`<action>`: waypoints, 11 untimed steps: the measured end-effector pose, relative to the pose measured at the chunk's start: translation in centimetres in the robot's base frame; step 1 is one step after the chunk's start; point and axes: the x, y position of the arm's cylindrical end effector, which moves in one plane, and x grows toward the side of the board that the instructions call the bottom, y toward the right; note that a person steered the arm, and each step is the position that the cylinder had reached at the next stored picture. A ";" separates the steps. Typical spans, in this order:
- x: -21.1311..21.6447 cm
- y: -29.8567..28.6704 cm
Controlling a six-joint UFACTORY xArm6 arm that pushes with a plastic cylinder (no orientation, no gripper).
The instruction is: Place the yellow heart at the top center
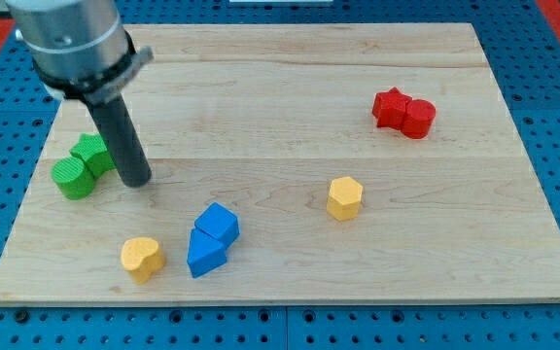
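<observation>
The yellow heart [142, 258] lies near the view's bottom left of the wooden board [290, 87]. My tip [136, 181] rests on the board above the heart, clearly apart from it, and just to the right of two green blocks: a green star [92, 153] and a green cylinder [72, 179]. The dark rod hides part of the green star's right side. The tip looks close to the green blocks; I cannot tell whether it touches them.
Two blue blocks [212, 239] sit together right of the yellow heart. A yellow hexagon [344, 197] lies near the middle right. A red star [391, 107] and a red cylinder [417, 118] touch at the upper right.
</observation>
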 end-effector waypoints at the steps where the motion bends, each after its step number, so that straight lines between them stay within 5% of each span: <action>1: 3.6 -0.4; 4: 13.1 -4.1; 6: 13.0 2.9; 8: 8.4 3.5; 10: 12.1 1.2; 11: 8.7 1.0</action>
